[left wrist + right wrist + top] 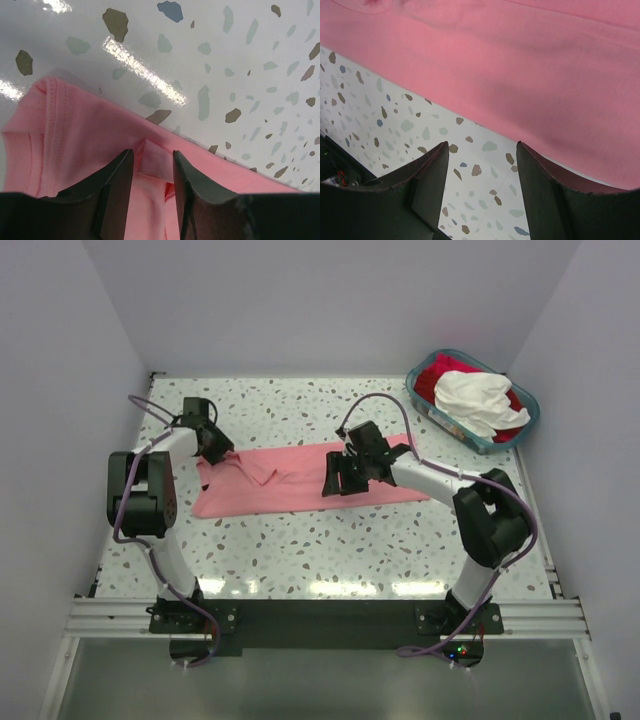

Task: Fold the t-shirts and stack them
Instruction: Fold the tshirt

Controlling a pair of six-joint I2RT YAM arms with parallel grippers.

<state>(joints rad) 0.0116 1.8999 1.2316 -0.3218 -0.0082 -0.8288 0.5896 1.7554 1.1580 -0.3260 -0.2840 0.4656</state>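
A salmon-pink t-shirt (290, 485) lies spread flat across the middle of the table. My left gripper (215, 448) is at its far left end. In the left wrist view the gripper (153, 152) is part open at a raised fold of the pink cloth (75, 125). My right gripper (338, 480) hovers over the shirt's near edge, right of centre. In the right wrist view it (482, 145) is open and empty over bare table, with the pink hem (520, 65) just beyond the fingertips. A white t-shirt (475, 395) and a red t-shirt (435, 375) lie bunched in the basket.
The teal-blue plastic basket (450, 425) stands at the table's far right corner. White walls close in the table on the left, back and right. Speckled tabletop shows in front of the pink shirt.
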